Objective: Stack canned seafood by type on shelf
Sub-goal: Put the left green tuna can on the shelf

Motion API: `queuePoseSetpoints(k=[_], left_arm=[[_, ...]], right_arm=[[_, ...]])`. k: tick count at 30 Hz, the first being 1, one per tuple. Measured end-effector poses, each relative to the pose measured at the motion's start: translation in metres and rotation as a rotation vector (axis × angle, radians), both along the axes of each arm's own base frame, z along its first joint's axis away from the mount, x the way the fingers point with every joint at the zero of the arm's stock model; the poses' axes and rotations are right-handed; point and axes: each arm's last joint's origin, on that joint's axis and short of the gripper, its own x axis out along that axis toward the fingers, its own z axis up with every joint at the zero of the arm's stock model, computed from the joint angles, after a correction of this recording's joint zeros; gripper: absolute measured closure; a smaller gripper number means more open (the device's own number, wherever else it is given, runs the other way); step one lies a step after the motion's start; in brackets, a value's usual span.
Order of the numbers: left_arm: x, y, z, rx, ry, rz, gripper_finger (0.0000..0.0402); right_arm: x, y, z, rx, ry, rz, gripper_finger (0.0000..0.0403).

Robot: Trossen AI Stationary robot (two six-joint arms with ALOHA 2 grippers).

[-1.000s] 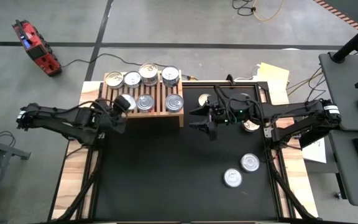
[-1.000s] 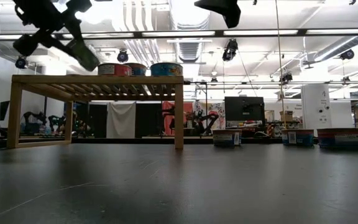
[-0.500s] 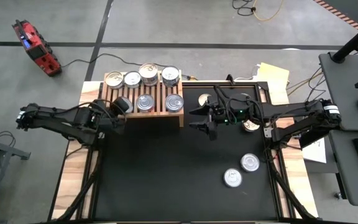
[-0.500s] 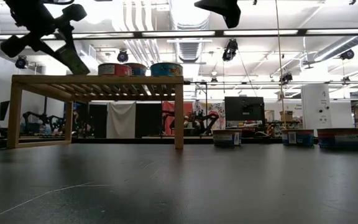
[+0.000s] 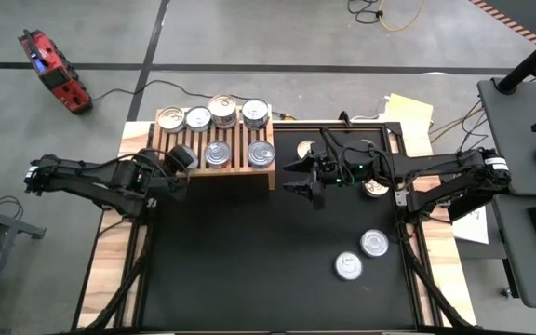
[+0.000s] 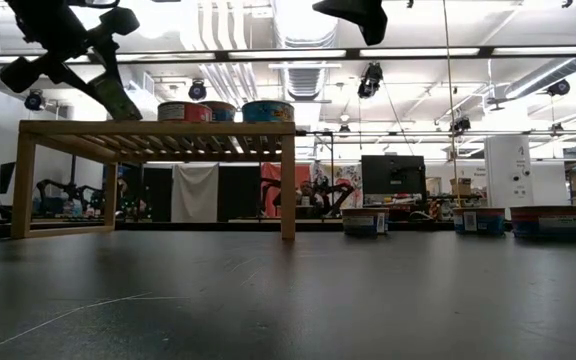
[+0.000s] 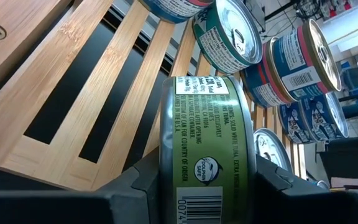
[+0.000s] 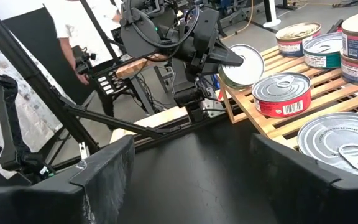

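The light-wood shelf (image 5: 214, 141) carries several cans of seafood (image 5: 217, 154): a back row, two of its places stacked two high, and two cans in front. My left gripper (image 5: 180, 159) is shut on a green-labelled can (image 7: 207, 149) just above the shelf's near left corner (image 6: 28, 128). Seen in the low view, that can (image 6: 118, 95) hangs tilted a little over the shelf top. My right gripper (image 5: 294, 178) hovers open and holds nothing, to the right of the shelf above the black mat. My left gripper pinches the green-labelled can by its two flat ends, one finger (image 7: 135, 183) on each, and the label wall (image 7: 204, 124) faces the wrist camera. The fingers come slanting down from the table's left side. The can stands on edge, lifted clear of the slats.
Two loose cans (image 5: 374, 243) (image 5: 348, 266) lie on the mat at the near right, and more (image 5: 372, 186) sit beside the right arm. A person stands beyond the table in the right wrist view (image 8: 67, 31). Bare slats (image 7: 73, 93) lie below the held can.
My left gripper has turned at the wrist and tipped the held can. Its lid, which faced up a second ago, is now turned away, and the can stands on edge. The can has also shifted slightly toward the shelf's left end.
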Motion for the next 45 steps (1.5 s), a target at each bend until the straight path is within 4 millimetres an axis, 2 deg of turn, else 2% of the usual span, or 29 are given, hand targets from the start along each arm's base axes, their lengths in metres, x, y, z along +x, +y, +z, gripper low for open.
queuePoseSetpoints(k=[9, 15, 25, 35, 45], left_arm=[[0.0, 0.0, -0.0001, -0.004, -0.004, 0.002, 0.0262], [0.0002, -0.0005, -0.0008, -0.035, -0.002, -0.005, 0.0226], [0.0006, -0.0008, -0.0012, -0.067, -0.002, -0.013, 0.0165], [-0.0001, -0.0008, 0.0009, -0.076, -0.003, -0.016, 0.0128], [-0.0014, 0.006, 0.0027, -0.069, 0.002, 0.033, 0.0111]], right_arm=[[0.0001, 0.0, -0.0001, 0.0, 0.0, 0.0, 0.0081], [0.0002, 0.0, -0.0002, 0.008, 0.001, -0.002, 0.009], [0.0002, 0.0, -0.0003, 0.02, 0.001, -0.003, 0.0078], [0.0002, 0.0, -0.0003, 0.019, 0.001, -0.003, 0.009], [0.0002, -0.0002, -0.0003, 0.016, 0.001, -0.01, 0.0078]])
